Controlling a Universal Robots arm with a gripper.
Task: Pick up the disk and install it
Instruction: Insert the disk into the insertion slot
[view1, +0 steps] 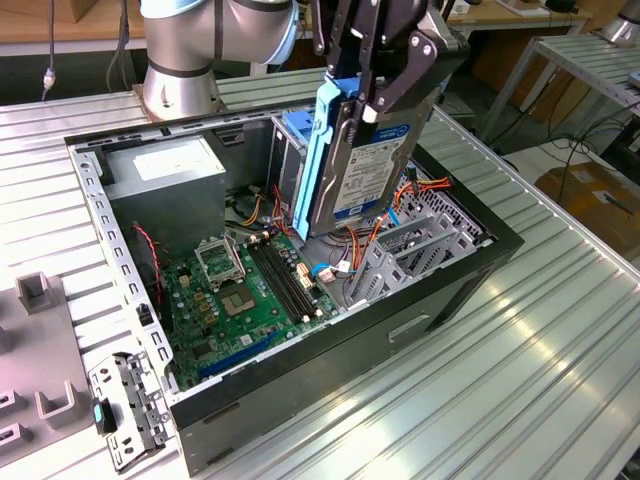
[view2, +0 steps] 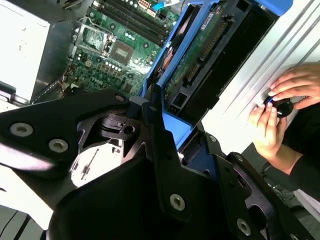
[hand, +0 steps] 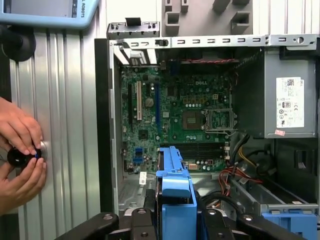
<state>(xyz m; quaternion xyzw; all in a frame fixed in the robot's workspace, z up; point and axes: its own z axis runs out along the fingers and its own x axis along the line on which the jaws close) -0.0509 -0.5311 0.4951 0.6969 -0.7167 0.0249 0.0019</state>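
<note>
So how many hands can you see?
2: one hand and the other hand, close together, both touching a small black object on the metal table beside the computer case. More may be hidden.

The exterior view is looking obliquely down on the computer case (view1: 400, 335) from nearby. Both wrist views are looking down past the pincer (hand: 177, 220), sharing the motherboard (hand: 175, 107) (view2: 125, 37).

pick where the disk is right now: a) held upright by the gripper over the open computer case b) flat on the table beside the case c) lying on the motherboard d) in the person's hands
a: in the exterior view the gripper has its jaws shut on the disk, which hangs upright over the open computer case.
</note>
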